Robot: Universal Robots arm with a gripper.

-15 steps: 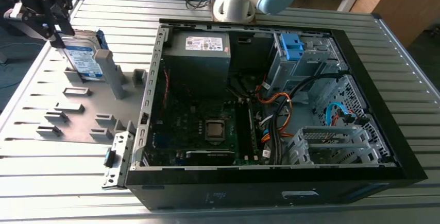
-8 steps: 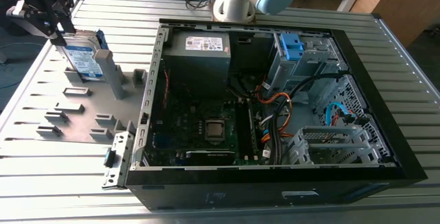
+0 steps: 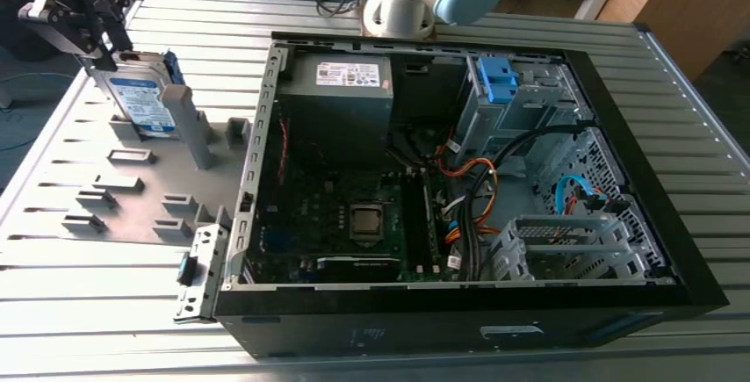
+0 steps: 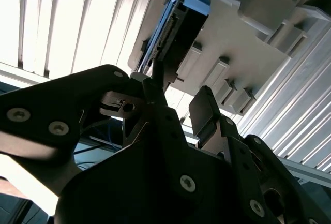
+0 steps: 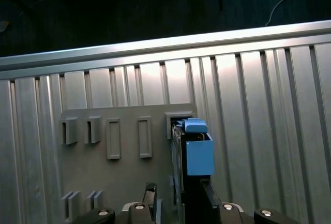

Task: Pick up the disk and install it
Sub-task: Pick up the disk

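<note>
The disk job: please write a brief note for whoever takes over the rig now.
Disk, a flat silver-metal drive with white-and-blue label and blue plastic rails: upright in the grey slotted holder plate, on the exterior view's left of the open black computer case.
Black gripper: right at the disk's upper end; whether it clamps cannot be told.
Done: nothing yet.
Left: disk not lifted, not installed.

The disk (image 3: 140, 99) stands up on the grey plate (image 3: 53, 149), at the exterior view's left. A grey post (image 3: 182, 123) just beside it blocks that side. Above is open. In the open case (image 3: 410, 329), wires (image 3: 475, 191) crowd the middle.
</note>
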